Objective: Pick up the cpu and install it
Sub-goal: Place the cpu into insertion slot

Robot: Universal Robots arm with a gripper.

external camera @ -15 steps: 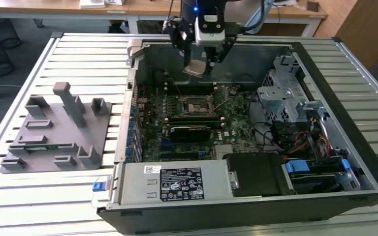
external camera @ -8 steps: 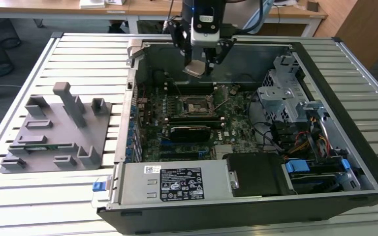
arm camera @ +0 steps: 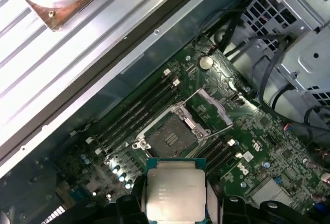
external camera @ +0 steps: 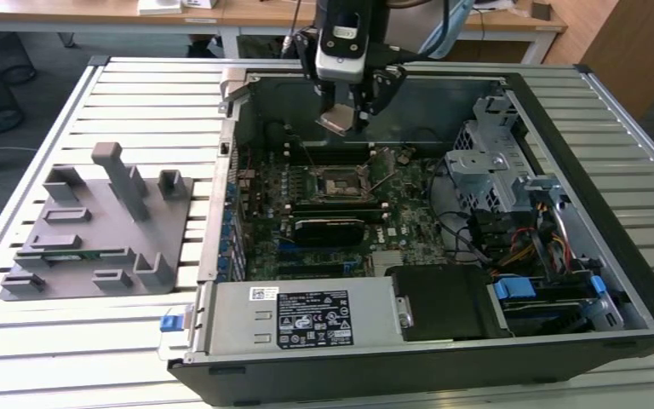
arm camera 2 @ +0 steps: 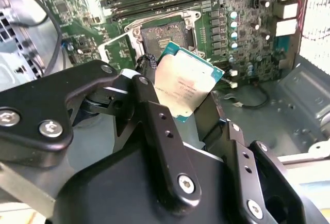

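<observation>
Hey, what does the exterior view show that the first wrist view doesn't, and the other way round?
Exterior view: the whole open computer case on the slatted table, with the grey parts fixture toward the exterior view's left. First wrist view: a close look down at the motherboard, including a round coin battery. Both: the gripper shut on the cpu, held in the air, not yet in the empty socket.

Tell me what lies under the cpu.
The gripper holds the cpu above the motherboard, whose open socket lies nearby. The spot straight beneath is covered by the cpu.
</observation>
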